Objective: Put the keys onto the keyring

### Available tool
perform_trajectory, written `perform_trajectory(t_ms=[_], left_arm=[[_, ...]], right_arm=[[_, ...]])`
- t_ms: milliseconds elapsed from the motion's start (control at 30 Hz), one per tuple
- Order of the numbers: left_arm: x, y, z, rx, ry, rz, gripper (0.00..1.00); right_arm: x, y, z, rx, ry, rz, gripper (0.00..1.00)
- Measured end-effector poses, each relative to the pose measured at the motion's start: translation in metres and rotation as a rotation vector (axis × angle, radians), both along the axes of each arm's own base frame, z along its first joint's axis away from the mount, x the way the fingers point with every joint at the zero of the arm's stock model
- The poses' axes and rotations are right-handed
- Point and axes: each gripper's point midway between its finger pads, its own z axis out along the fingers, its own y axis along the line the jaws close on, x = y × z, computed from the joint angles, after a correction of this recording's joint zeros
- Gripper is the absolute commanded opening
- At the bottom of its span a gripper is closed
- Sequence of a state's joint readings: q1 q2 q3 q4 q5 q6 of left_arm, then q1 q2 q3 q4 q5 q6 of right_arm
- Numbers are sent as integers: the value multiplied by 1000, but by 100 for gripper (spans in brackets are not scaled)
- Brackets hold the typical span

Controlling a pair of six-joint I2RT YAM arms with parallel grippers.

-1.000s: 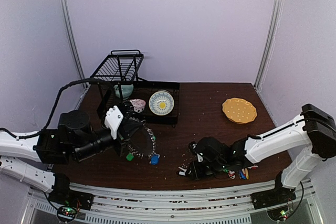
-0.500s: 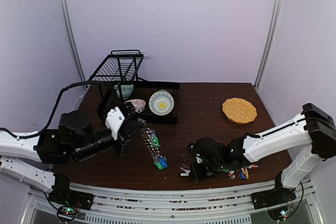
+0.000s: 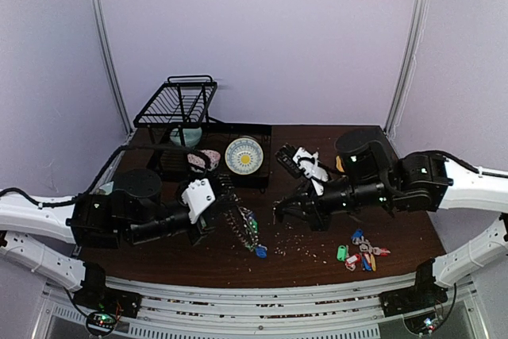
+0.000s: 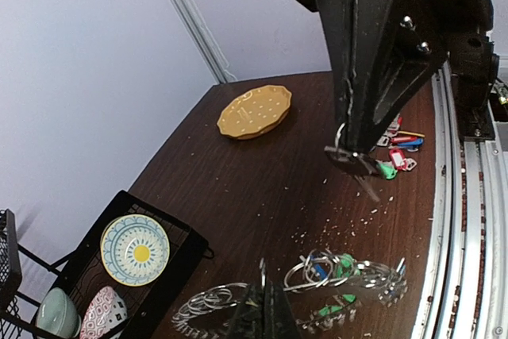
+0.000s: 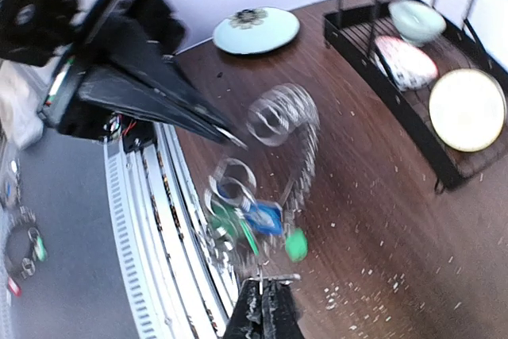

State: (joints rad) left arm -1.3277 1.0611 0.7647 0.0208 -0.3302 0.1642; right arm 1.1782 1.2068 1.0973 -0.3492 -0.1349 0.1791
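**Keyring** point(image 3: 243, 226): dark ring hung with silver rings and green and blue tags. Lower centre of the overhead view, dangling edge-on above the tabletop point(image 3: 302, 266). Its upper rim is pinched in the clenched left tool point(image 3: 221, 206).

**Keys** point(image 4: 352, 159): small, silver, on a little ring. Upper right of the left wrist view, hanging from the tip of the right tool point(image 4: 355, 142), which is clamped on them. Held off the tabletop, near the keyring but apart from it.

**Also present:**
- coloured tag bunch point(image 3: 362, 256), lying at lower right
- patterned plate point(image 4: 135, 249) in a black tray point(image 4: 171, 220), lower left of the left wrist view
- crumbs point(image 3: 298, 240), scattered across the tabletop
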Motion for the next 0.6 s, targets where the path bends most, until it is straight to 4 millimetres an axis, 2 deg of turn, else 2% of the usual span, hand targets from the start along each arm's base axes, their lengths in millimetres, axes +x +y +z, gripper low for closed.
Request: perform_trajectory(t_ms=[67, 200, 600], left_arm=[[-2, -7, 2, -1, 6, -21, 0], [-7, -16, 6, -12, 20, -60, 0], [-24, -33, 5, -30, 53, -180, 0]], right_arm=[[-6, 8, 9, -20, -62, 71, 0], [-16, 21, 9, -82, -156, 195, 0], [-19, 26, 15, -124, -309, 322, 0]])
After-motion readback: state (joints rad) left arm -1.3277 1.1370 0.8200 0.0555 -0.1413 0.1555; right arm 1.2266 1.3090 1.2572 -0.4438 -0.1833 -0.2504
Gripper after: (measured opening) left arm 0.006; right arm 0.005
